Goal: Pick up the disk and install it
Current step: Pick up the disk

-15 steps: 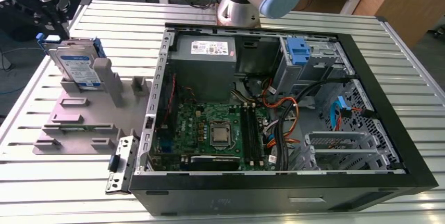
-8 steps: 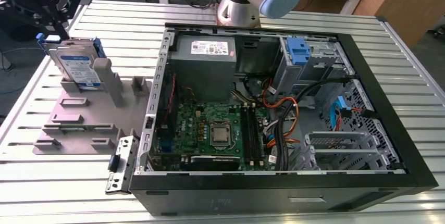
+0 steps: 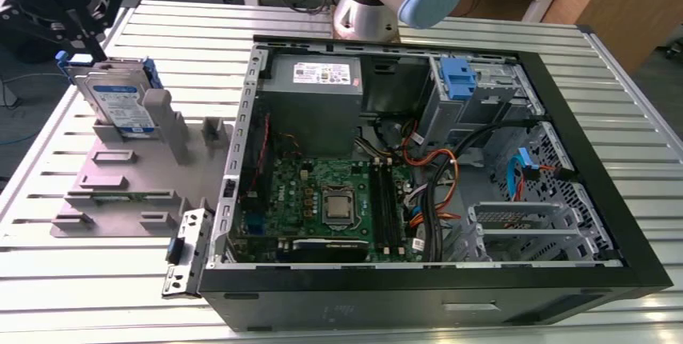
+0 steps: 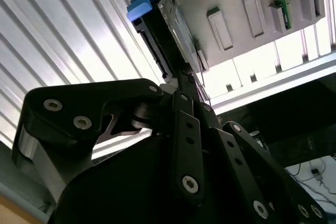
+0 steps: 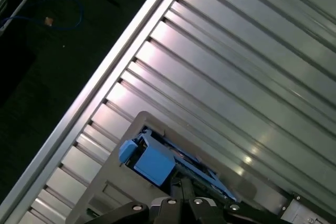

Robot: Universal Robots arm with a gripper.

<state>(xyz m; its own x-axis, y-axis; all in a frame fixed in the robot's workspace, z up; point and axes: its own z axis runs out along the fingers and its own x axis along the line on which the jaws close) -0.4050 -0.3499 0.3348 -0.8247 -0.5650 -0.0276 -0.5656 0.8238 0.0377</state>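
The disk [image 3: 120, 100] is a silver drive with a white-and-blue label and blue rails. It stands on edge in a grey holder [image 3: 117, 180] at the exterior view's left. My black gripper [image 3: 94, 54] hangs right over the disk's top edge. In the second wrist view the fingers [image 4: 184, 93] run close together and meet the disk [image 4: 165, 30] at its near end, away from the blue handle [image 4: 140, 8]. The first wrist view has the blue handle [image 5: 152, 162] just ahead of the gripper [image 5: 181, 188]. The fingers look shut on the disk's edge, and the disk still sits in the holder.
An open computer case [image 3: 597, 200] lies at the exterior view's right, holding a motherboard [image 3: 320, 200], a grey power-supply box [image 3: 315, 80] and a drive bay with an upright blue latch [image 3: 457, 78]. The ribbed metal table [image 3: 192, 32] surrounds everything. The arm's base [image 3: 369, 0] stands behind the case.
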